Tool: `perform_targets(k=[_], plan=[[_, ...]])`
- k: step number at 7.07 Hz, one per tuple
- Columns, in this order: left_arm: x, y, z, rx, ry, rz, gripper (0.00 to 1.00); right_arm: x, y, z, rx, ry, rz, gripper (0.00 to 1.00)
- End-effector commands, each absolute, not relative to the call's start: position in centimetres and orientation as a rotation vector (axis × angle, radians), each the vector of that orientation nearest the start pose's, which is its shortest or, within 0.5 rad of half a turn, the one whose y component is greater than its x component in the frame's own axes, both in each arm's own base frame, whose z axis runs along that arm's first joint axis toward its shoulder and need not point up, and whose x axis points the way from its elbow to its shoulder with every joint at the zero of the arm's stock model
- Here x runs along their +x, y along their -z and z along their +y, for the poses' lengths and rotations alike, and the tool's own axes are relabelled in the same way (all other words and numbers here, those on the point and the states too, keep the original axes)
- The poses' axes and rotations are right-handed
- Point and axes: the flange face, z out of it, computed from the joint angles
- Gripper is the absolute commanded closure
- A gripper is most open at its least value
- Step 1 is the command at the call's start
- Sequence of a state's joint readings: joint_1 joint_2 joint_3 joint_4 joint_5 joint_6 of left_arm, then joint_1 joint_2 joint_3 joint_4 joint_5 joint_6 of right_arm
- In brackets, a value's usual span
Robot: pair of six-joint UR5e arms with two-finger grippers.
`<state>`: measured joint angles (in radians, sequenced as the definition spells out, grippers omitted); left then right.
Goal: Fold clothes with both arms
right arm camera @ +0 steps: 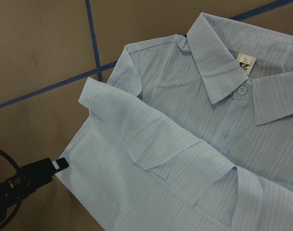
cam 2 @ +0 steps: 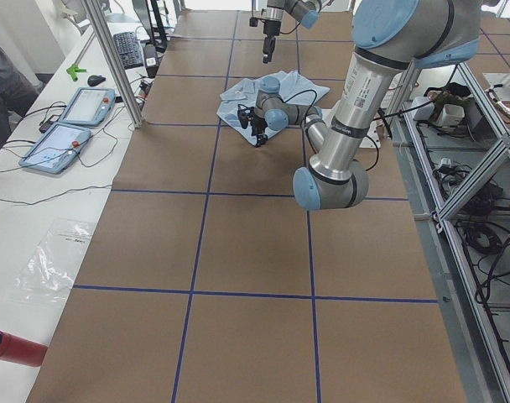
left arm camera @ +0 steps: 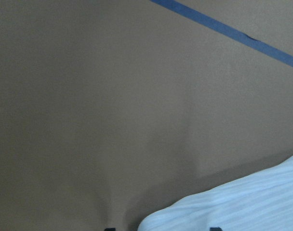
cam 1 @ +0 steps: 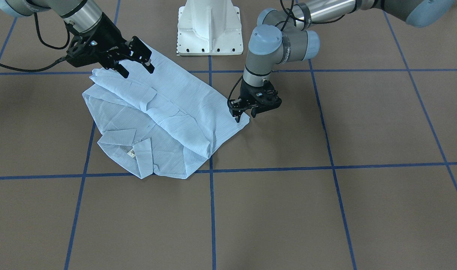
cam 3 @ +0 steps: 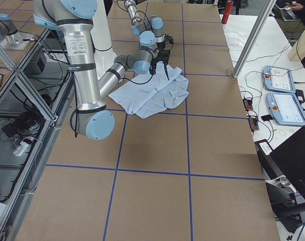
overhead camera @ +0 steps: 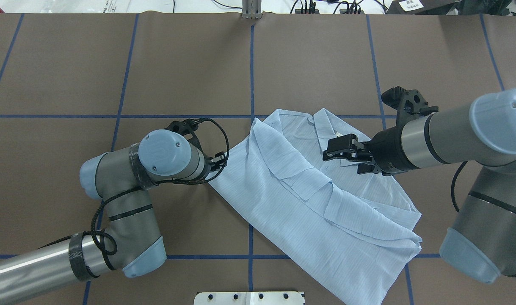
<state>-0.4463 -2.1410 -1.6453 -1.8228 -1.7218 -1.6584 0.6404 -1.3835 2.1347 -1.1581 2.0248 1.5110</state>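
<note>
The pale-blue striped shirt (cam 1: pixel 168 120) lies partly folded on the brown table, collar and white neck label (right arm camera: pixel 246 62) facing up, one sleeve folded across its front. It also shows in the overhead view (overhead camera: pixel 308 203). My left gripper (cam 1: pixel 245 115) is open and points down at the shirt's side edge, low over the table. The left wrist view shows that edge (left arm camera: pixel 243 207) between the two fingertips. My right gripper (cam 1: pixel 135 68) is open and empty, and hovers above the shirt's chest, near the collar. In the overhead view it (overhead camera: pixel 346 157) is over the shirt's chest.
The white pedestal base (cam 1: pixel 209 30) stands just behind the shirt. Blue tape lines (cam 1: pixel 212 210) grid the brown table top. Beyond the table's long edge stands a white bench with tablets (cam 2: pixel 70 126), cables and a red cylinder (cam 2: pixel 12 348).
</note>
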Motion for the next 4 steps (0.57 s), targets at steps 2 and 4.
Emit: perform_targets(k=[2, 4], plan=[[56.80, -27.07, -39.71, 0.016, 0.422, 0.908, 0.60, -33.65, -25.55, -36.30, 0.016, -0.244, -1.212, 0.00], [56.81, -26.95, -39.55, 0.012, 0.417, 0.910, 1.00, -33.59, -25.55, -36.35, 0.017, -0.245, -1.212, 0.00]])
